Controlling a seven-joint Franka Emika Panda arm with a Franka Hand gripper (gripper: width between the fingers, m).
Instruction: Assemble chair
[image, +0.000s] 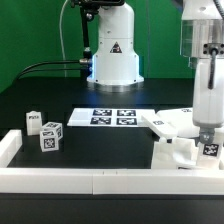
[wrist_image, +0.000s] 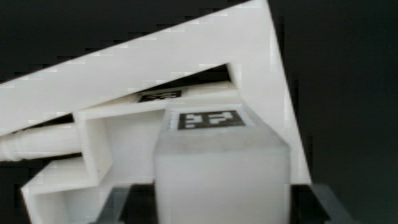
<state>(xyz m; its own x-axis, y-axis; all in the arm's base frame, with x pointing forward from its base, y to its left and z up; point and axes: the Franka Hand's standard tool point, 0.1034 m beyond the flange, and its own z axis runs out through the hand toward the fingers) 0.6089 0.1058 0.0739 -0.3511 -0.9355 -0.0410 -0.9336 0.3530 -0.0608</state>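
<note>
The partly built white chair (image: 172, 126) lies at the exterior view's right, flat panels joined at an angle near the front rail. My gripper (image: 207, 138) reaches straight down onto its right end. In the wrist view the gripper (wrist_image: 217, 208) is shut on a white upright chair piece (wrist_image: 217, 165) with a black-and-white tag (wrist_image: 208, 120) on its end. One dark finger (wrist_image: 128, 205) presses on each side of it. Beyond the piece the corner of the white border rails crosses the view. Three small tagged white blocks (image: 35, 123) (image: 52, 137) stand on the table at the exterior view's left.
The marker board (image: 110, 117) lies flat mid-table in front of the robot base (image: 112, 60). Low white border rails (image: 100, 181) run along the front and both sides. Black cables (image: 50, 66) trail behind at the left.
</note>
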